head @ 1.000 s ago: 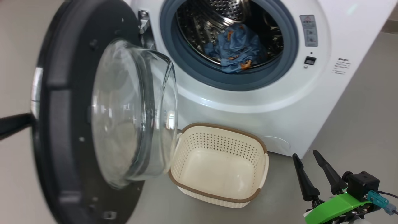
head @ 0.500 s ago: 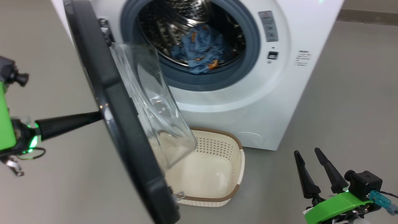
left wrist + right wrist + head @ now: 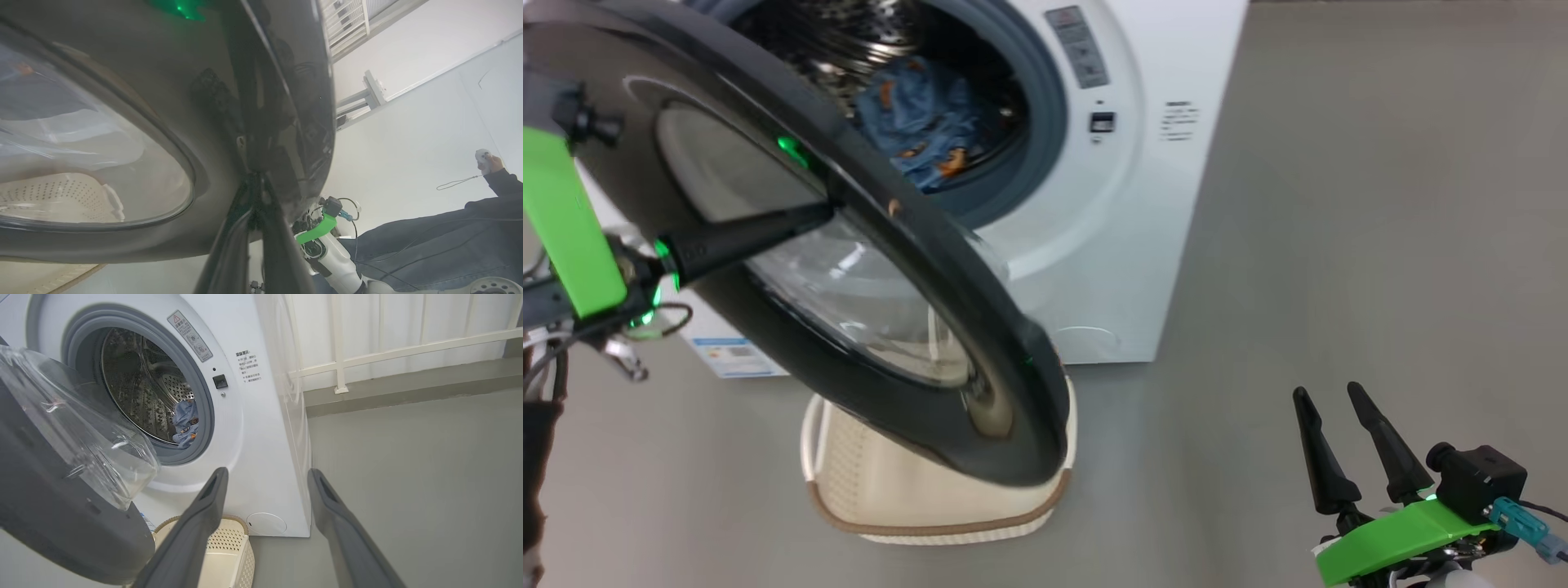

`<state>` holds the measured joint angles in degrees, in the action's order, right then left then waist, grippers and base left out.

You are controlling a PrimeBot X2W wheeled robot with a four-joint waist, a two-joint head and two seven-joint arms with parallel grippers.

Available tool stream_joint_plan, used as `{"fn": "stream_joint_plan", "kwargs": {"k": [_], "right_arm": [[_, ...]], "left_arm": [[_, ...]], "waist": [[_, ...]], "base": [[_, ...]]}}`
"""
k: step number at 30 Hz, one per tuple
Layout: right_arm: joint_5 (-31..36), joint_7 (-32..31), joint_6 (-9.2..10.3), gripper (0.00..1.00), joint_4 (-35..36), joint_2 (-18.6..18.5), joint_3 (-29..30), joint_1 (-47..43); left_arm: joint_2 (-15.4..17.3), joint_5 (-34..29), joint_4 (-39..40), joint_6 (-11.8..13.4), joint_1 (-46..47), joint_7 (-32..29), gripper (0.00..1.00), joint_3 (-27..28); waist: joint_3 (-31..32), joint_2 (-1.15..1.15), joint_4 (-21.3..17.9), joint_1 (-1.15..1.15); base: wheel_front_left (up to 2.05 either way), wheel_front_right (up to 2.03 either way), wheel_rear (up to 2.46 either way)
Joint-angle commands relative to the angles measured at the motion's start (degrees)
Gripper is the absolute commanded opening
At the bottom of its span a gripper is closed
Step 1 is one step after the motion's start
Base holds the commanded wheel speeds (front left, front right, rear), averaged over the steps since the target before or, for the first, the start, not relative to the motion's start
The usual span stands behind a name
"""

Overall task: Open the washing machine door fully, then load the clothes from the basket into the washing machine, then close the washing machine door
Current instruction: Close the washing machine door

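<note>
The washing machine (image 3: 1111, 245) stands with its door (image 3: 915, 327) partly swung across the opening, the glossy black outer face toward me. My left gripper (image 3: 827, 212) is shut, its fingertips pressed together against the door's outer rim (image 3: 286, 122). Light blue clothes (image 3: 915, 122) lie in the steel drum, also seen as clothes (image 3: 186, 420) through the opening. The cream basket (image 3: 931, 523) sits on the floor under the door, with no clothes visible in the part that shows. My right gripper (image 3: 1327, 396) hangs open at the lower right, away from the machine, its fingers spread (image 3: 267, 475).
Grey floor spreads to the right of the machine. A white railing (image 3: 388, 355) and curtain stand behind it. A person's sleeve and hand (image 3: 488, 163) holding a controller appear past the door's edge. A blue label sticker (image 3: 731, 355) is on the machine's lower front.
The camera has turned. The door has swung from edge-on toward the opening, its outer face now toward me, with the left gripper against it. The right gripper has moved along with the camera.
</note>
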<state>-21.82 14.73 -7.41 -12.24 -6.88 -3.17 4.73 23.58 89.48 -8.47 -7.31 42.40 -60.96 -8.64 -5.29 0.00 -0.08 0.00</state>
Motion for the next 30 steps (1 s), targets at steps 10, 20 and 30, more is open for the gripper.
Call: {"fn": "stream_joint_plan", "kwargs": {"k": [10,20,30], "right_arm": [[0.13,0.27,-0.08,1.00,1.81,0.80,-0.65,1.95],[0.20,0.27,-0.08,1.00,1.59,0.61,-0.19,0.91],[-0.03,0.27,-0.08,1.00,1.24,-0.12,-0.64,-0.26]], "left_arm": [[1.05,-3.65,-1.51,-0.18,5.65,7.88,0.00,2.81],[3.18,-2.49,0.59,-0.18,0.73,9.72,0.00,3.03],[6.30,-4.22,4.99,-0.18,-10.64,13.54,0.51,2.95]], "waist": [[-2.11,0.00,-5.89,0.00],[-0.29,0.00,-4.18,0.00],[1.94,0.00,-1.91,0.00]], "base": [[0.00,0.00,0.00],[0.00,0.00,0.00],[0.00,0.00,0.00]]}}
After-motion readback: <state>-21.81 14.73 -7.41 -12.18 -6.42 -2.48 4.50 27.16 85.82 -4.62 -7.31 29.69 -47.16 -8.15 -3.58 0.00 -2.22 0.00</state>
